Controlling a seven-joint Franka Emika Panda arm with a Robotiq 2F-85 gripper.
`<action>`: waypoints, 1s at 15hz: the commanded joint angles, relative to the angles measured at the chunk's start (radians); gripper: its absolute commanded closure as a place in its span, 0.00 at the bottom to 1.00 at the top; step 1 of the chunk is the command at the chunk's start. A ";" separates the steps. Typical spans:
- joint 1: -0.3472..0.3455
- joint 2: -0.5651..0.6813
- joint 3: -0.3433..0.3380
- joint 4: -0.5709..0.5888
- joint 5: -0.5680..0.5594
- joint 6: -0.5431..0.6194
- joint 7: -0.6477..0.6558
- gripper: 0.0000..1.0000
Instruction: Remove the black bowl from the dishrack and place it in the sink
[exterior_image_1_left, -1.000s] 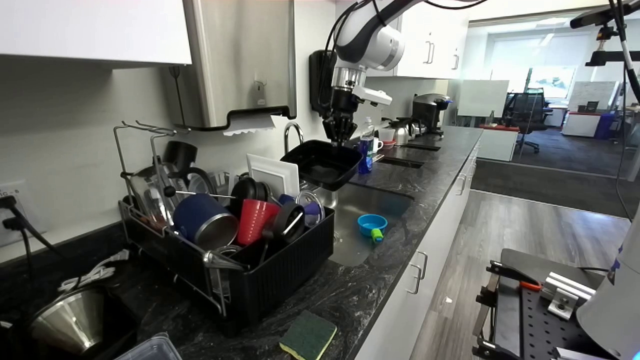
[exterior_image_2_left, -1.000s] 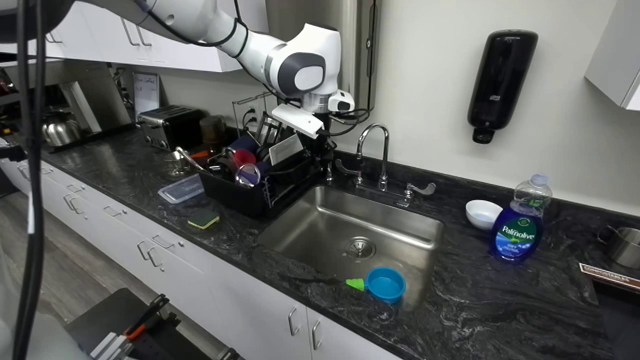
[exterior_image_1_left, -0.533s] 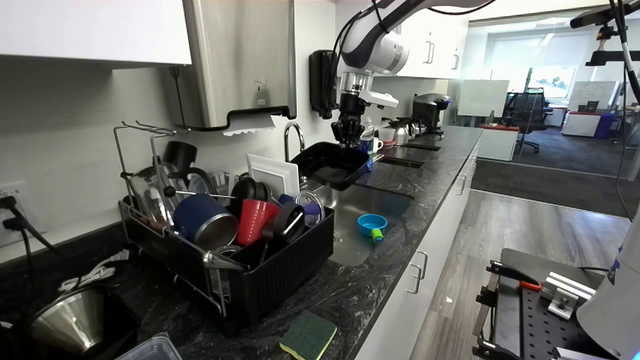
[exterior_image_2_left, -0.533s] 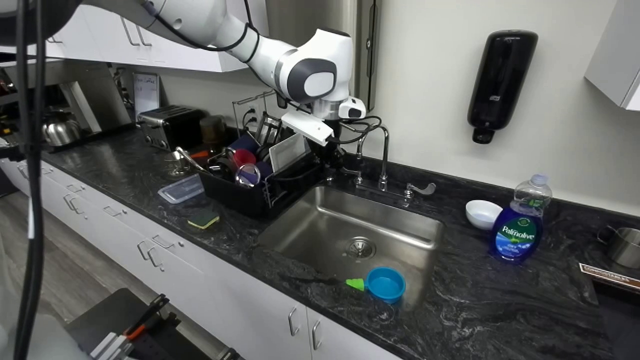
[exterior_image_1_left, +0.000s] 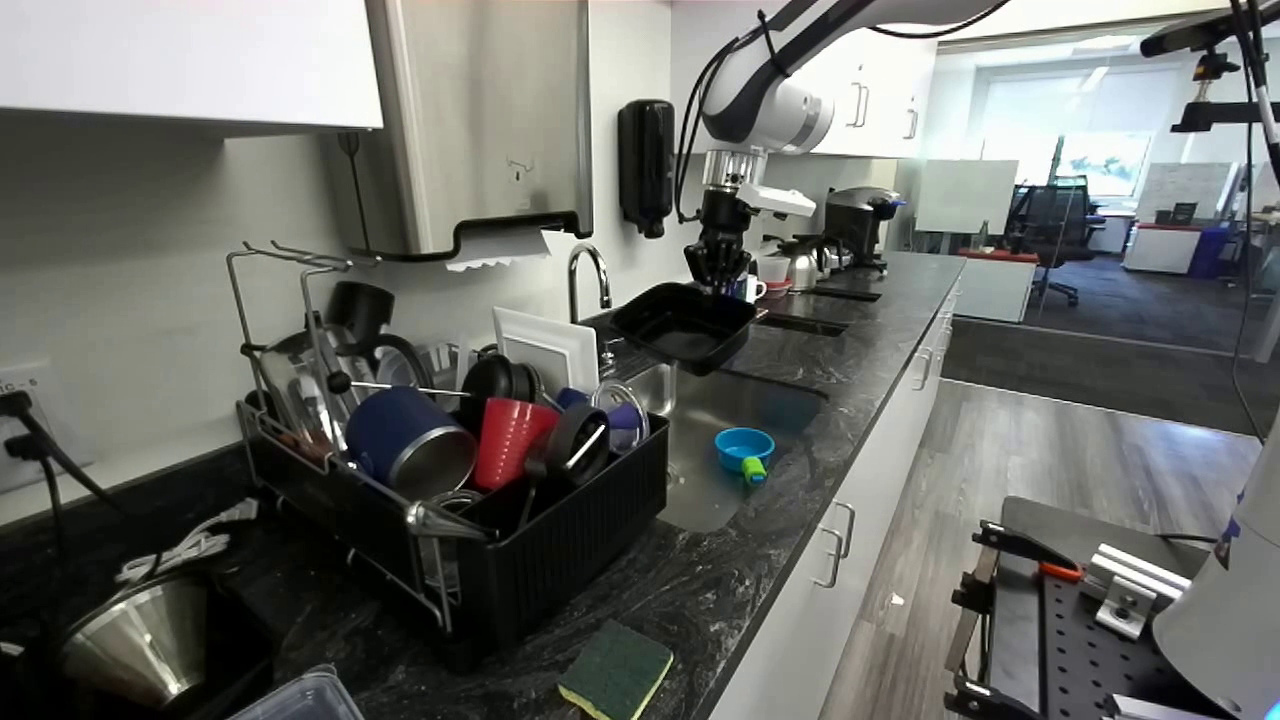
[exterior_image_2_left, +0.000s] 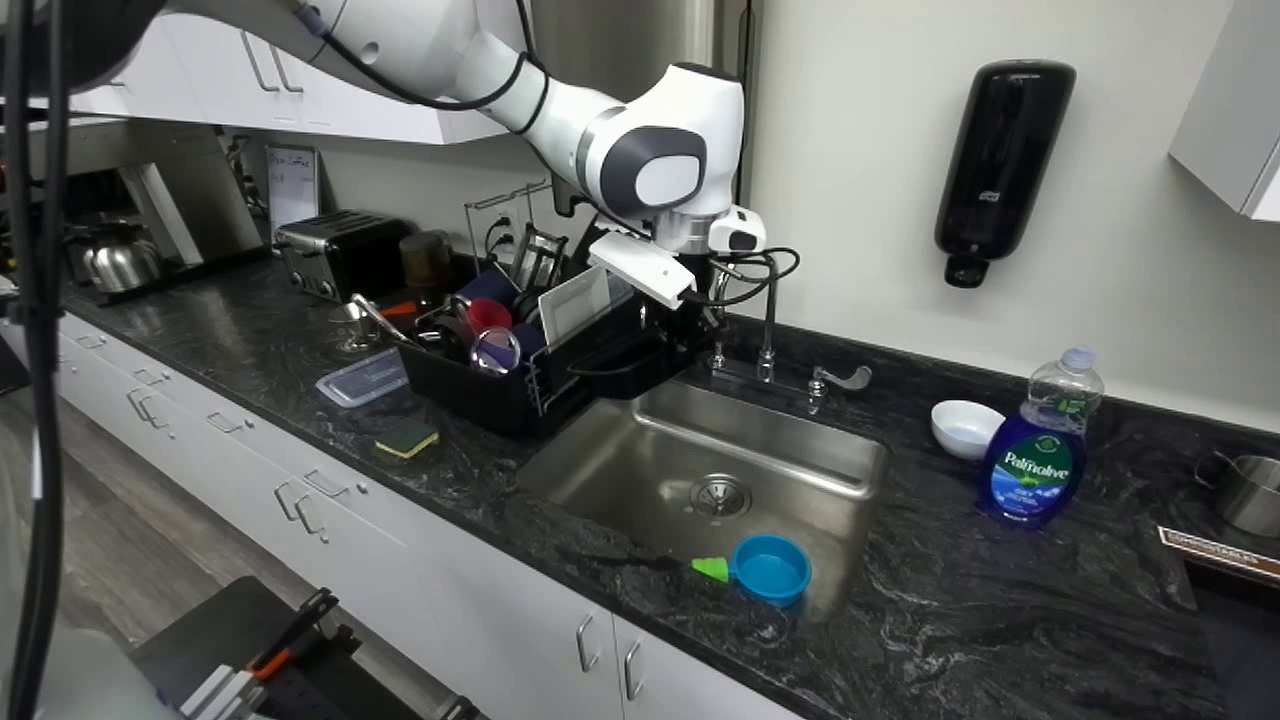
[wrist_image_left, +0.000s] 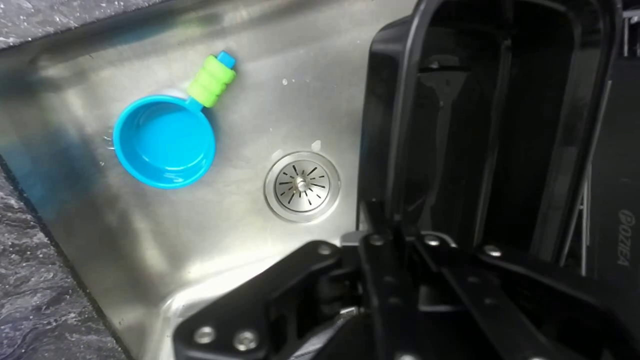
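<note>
A gripper (exterior_image_1_left: 717, 284) is pinching the black bowl (exterior_image_1_left: 685, 325) by one stretch of rim, its jaws standing narrow with only that thin wall between them. The bowl is hanging in the air, out of the rack (exterior_image_1_left: 590, 545) and near the rack-side edge of the steel sink (wrist_image_left: 250, 115), apparently touching neither. Its opening is facing upward, seemingly tilting a little.

Gripping the rim is probably suiting a bowl too broad to span. The height is likely keeping its underside off the rack's wall and off the white plate (exterior_image_1_left: 552, 348) leaning there. A blue cup (wrist_image_left: 165, 142) is lying in the sink, across the drain (wrist_image_left: 302, 185) from the bowl, so lowering on the rack side should be avoiding it. The lifting-out seems finished; centring over the basin and letting go are remaining.

In the wrist view, the bowl is running past the top edge, and a glossy streak inside could be water or glare. The gripper's tips are blending into the dark rim. In an exterior view, the gripper is covering part of the tap (exterior_image_2_left: 768, 340), and black bowl against black rack is making the gap hard to read.
</note>
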 joint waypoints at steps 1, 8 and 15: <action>-0.003 0.000 0.004 0.003 -0.002 -0.003 0.001 0.93; -0.003 0.000 0.004 0.003 -0.002 -0.003 0.001 0.93; -0.010 0.042 0.008 0.026 0.006 -0.021 -0.015 0.98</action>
